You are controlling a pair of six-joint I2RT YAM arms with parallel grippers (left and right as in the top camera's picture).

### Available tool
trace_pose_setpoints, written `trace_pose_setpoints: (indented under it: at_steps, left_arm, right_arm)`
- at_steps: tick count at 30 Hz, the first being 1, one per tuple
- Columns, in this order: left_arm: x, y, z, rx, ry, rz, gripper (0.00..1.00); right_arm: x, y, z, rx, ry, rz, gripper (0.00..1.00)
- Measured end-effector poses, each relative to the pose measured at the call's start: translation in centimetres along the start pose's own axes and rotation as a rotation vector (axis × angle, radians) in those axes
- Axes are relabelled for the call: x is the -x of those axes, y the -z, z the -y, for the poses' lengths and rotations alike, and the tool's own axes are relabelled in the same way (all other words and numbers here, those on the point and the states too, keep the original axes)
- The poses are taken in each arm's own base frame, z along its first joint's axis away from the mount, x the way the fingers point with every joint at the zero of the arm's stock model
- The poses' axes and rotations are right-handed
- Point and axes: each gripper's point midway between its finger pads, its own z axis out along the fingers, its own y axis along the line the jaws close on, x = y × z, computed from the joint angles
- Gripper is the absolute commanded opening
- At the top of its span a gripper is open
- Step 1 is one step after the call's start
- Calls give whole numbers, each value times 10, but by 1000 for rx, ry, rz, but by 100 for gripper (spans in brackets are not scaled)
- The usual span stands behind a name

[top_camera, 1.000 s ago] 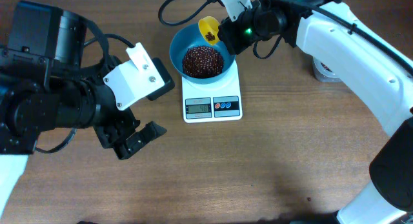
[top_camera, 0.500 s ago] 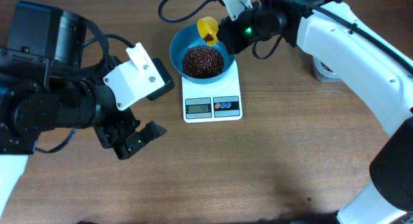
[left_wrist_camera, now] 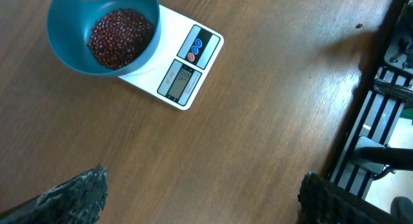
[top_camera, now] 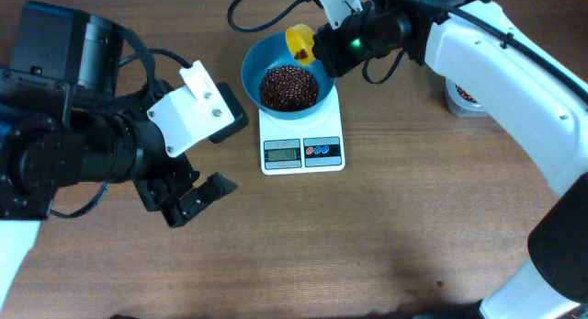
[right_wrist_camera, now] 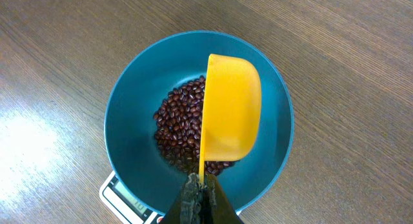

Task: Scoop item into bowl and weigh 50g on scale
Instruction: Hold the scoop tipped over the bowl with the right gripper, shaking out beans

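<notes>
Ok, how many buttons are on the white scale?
3: two round blue buttons and a round red button, side by side beside the grey display on the small white rectangular digital scale.

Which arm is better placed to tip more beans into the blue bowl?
Right. The right gripper holds the yellow scoop over the blue bowl on the scale; the left gripper hangs open and empty, well aside.

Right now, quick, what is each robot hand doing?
Left end effector: open, holding nothing.
Right end effector: shut on the yellow scoop, above the blue bowl.
</notes>
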Motion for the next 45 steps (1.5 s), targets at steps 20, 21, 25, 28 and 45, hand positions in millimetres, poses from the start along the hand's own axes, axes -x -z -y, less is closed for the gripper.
trace_pose_setpoints:
  at_steps: [20, 21, 25, 28, 45]
  left_arm:
    - [0, 0, 0, 0, 0, 0, 99]
    - [0, 0, 0, 0, 0, 0, 99]
    - [0, 0, 0, 0, 0, 0, 99]
    - [0, 0, 0, 0, 0, 0, 99]
    - [0, 0, 0, 0, 0, 0, 99]
  right_arm:
    - [11, 7, -1, 21, -11, 46, 4]
    - [11, 7, -1, 21, -12, 46, 4]
    - [11, 7, -1, 20, -14, 47, 4]
    - [20, 11, -1, 7, -3, 70, 4]
    - [9, 12, 6, -111, 15, 2, 4]
